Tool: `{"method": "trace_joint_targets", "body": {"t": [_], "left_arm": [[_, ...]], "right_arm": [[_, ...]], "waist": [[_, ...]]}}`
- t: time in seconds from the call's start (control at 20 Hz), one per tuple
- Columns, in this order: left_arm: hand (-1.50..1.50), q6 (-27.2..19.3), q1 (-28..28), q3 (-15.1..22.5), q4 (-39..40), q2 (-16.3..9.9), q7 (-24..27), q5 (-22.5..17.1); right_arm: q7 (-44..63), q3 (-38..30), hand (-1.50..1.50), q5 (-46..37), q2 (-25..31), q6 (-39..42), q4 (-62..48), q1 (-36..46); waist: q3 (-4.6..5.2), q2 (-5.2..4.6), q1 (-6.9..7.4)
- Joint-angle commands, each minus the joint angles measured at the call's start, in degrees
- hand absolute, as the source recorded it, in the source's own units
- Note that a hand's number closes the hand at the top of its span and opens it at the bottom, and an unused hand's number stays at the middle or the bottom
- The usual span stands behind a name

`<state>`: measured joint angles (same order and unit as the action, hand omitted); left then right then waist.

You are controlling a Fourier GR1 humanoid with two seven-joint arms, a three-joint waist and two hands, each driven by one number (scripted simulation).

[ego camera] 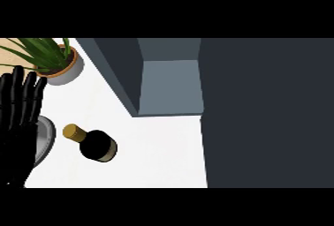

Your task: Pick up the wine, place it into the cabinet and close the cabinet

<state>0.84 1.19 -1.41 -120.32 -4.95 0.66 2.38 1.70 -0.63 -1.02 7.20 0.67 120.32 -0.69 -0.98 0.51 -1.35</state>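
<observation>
Here, dark glossy wine bottle (pixel 94 143), gold cap, left hand (pixel 18 119) fingers straight, empty.

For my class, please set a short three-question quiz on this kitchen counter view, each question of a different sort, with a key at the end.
1. True or false: the wine bottle already sits inside the cabinet.
2. Multiple choice: What stands at the counter's far left corner? A) a kettle B) a potted plant C) a toaster
3. Short answer: Which hand shows in the view, and are its fingers straight or curled?

Key
1. False. The bottle is on the white counter, in front of the open cabinet.
2. B.
3. The left hand, at the view's left edge, fingers straight and holding nothing. The right hand is not in view.
</observation>
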Motion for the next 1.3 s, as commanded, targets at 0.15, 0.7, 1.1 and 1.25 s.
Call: {"method": "trace_joint_targets", "body": {"t": [0.15,0.7,1.1,1.25], "left_arm": [[-1.50,-14.0,1.8,-0.8,0.6,4.0,-3.1,17.2],[-1.50,-39.2,13.4,5.7,14.2,4.9,-10.1,9.0],[-1.50,-46.4,15.7,11.4,14.1,4.9,-14.7,13.4],[-1.50,-46.0,17.1,12.5,11.7,4.9,-21.2,17.5]], "right_arm": [[-1.5,-3.3,-1.50,4.6,1.4,2.5,3.6,-2.1],[7.7,0.3,-1.50,20.5,4.1,13.2,15.3,-15.3],[15.0,-1.0,-1.50,21.5,3.5,12.6,17.3,-11.5],[11.4,-7.7,-1.50,27.3,5.8,17.1,14.3,-12.5]], "waist": [[0.84,-0.39,0.47],[0.97,-0.47,0.00],[0.97,-0.45,1.05],[0.93,-0.40,1.05]]}}
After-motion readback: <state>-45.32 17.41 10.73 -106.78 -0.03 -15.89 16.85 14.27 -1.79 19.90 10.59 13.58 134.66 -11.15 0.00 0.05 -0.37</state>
